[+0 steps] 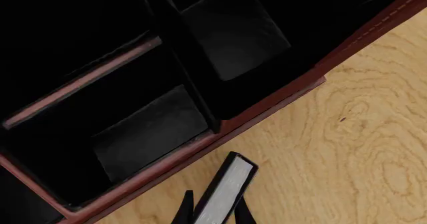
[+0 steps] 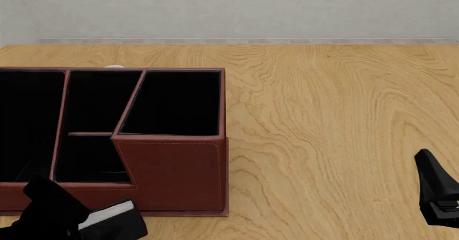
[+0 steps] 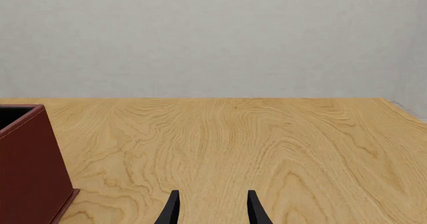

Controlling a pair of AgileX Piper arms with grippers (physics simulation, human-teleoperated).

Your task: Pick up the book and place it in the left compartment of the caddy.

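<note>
Pale wood-grain tabletop [image 2: 330, 122] carries the large reddish-brown leather-look caddy [image 2: 172, 170] at our left, where our left claw [image 1: 213, 215] grips the small black-covered, white-paged book [image 1: 227, 189] just outside the caddy's near wall, while our right claw [image 3: 212, 209] hangs open, well apart.

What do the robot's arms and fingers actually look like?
Both are plain matte black with no visible cables or markings. The right gripper ends in two slim, tapering, blade-like fingers. The left gripper has similar thin pointed fingers. From the front, the arms show as chunky, angular black housings.
</note>
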